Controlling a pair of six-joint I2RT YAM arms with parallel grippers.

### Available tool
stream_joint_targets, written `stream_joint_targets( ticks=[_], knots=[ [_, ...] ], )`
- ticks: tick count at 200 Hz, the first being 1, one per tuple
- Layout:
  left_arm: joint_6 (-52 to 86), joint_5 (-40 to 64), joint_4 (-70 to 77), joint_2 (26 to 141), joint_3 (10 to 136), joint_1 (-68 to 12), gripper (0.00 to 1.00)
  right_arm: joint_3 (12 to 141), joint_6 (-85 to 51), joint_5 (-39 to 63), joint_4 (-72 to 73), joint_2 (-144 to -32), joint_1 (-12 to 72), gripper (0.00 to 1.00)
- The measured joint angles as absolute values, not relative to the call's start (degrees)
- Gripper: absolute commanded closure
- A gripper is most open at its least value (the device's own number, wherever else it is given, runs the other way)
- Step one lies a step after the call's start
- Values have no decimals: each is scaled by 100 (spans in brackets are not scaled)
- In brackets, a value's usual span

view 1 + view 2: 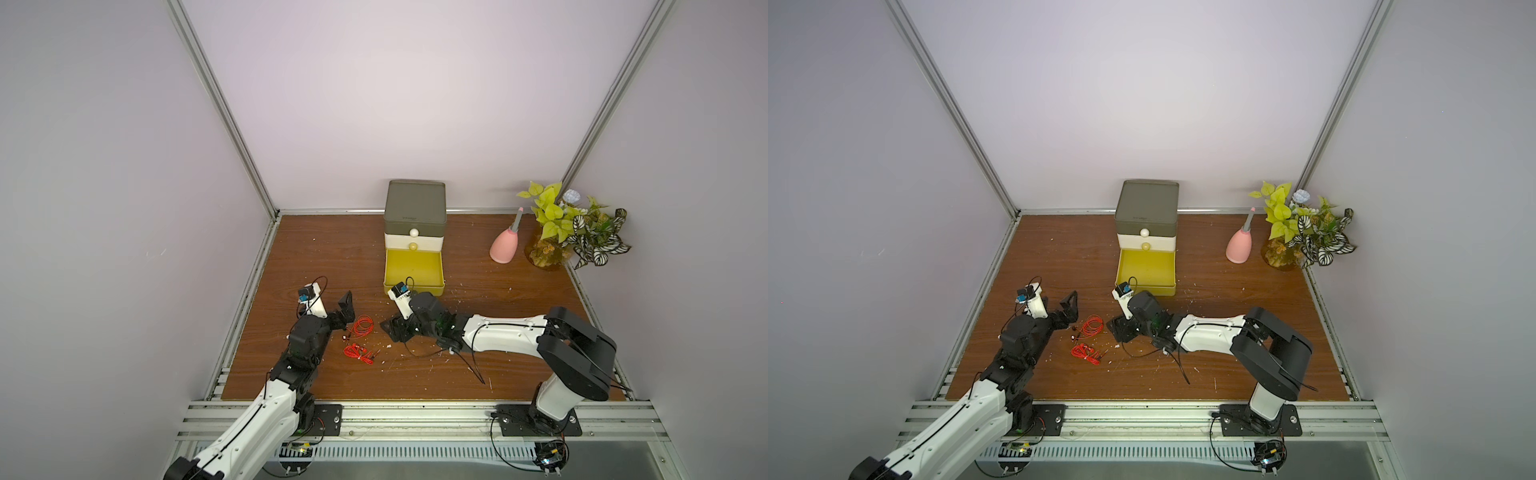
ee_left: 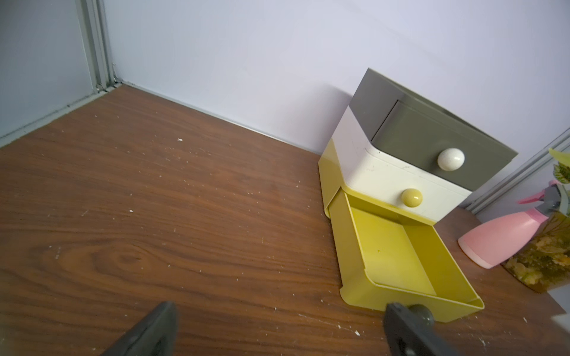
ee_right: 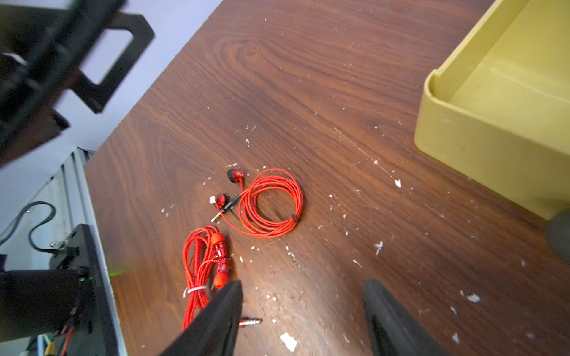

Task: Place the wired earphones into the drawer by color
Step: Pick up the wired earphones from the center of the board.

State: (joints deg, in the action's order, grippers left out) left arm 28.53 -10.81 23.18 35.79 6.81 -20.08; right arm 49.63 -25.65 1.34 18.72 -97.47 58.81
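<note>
- Two red coiled wired earphones [image 1: 356,352] lay at seven o'clock from the open yellow plastic drawer [image 1: 415,266].
- Black left gripper [image 1: 347,313], at their nine o'clock, stood spread.
- Black right gripper [image 3: 303,286], at three, likewise spread.

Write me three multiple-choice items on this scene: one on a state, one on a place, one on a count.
1. The yellow drawer is:
A) shut
B) pulled out and empty
C) pulled out with earphones inside

2. The red earphones lie:
A) on the table, outside the drawer
B) inside the yellow drawer
C) hanging over its rim

3. Red earphone bundles in view:
A) one
B) three
C) two

Answers:
1 B: its bare yellow floor shows in both top views.
2 A: they rest on the bare wood, apart from the drawer.
3 C: one round coil and one long bundle show in the right wrist view.
</note>
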Motion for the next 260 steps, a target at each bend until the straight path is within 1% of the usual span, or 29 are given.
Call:
stream_joint_targets(
  ticks=[34, 131, 235, 260],
  knots=[
    [2821, -1258, 2311, 3310, 635, -2003, 1, 5391, -2556, -99, 1780, -10226, 6029, 39],
    [2779, -1341, 2307, 3227, 635, -2003, 1, 6335, -2491, -281, 1577, -11264, 6145, 54],
    [2779, -1380, 2309, 3205, 633, -2003, 1, 6731, -2355, -397, 1509, -11703, 6191, 62],
    [2779, -1380, 2309, 3197, 617, -2003, 1, 6836, -2303, -425, 1516, -11789, 6191, 67]
  ],
)
